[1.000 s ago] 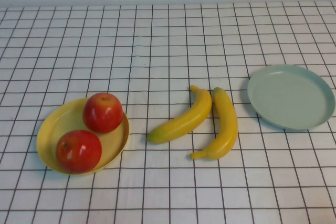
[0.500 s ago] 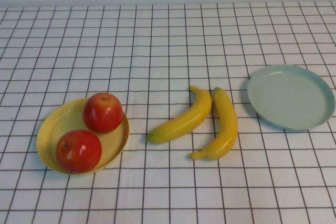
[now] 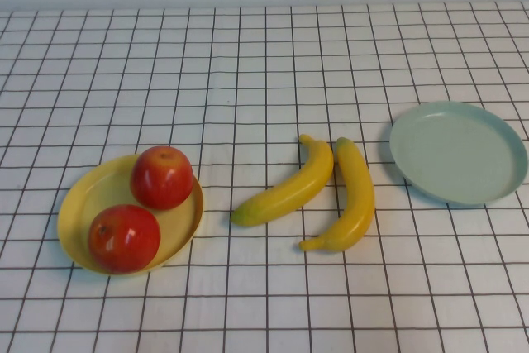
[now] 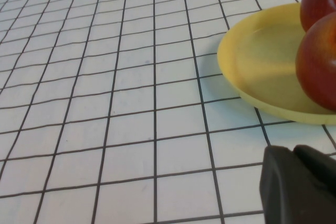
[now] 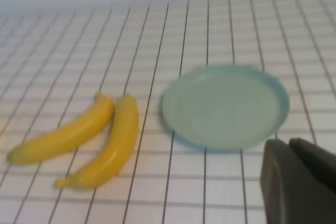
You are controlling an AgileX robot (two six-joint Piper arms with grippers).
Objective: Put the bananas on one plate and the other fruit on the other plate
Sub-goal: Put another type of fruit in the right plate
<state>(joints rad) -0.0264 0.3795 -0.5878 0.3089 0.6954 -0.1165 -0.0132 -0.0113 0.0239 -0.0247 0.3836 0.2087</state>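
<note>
Currently both red apples [image 3: 149,208] sit on yellow plate [image 3: 87,200], touching each other. Two bananas [image 3: 322,192] lie on checkered tablecloth [image 3: 248,80] between yellow plate and blue-green plate [image 3: 459,152], side by side, far tips nearly meeting, nearer blue-green plate, which holds nothing. Left gripper [image 4: 302,184] closed, holding nothing, above table, short of yellow plate. Right gripper [image 5: 299,182] closed, holding nothing, high above table, away from blue-green plate.

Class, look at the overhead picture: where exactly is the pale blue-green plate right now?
In the high view the pale blue-green plate sits on the robot's right side of the checked tablecloth, just right of the two bananas and apart from them, with nothing on it.
</note>
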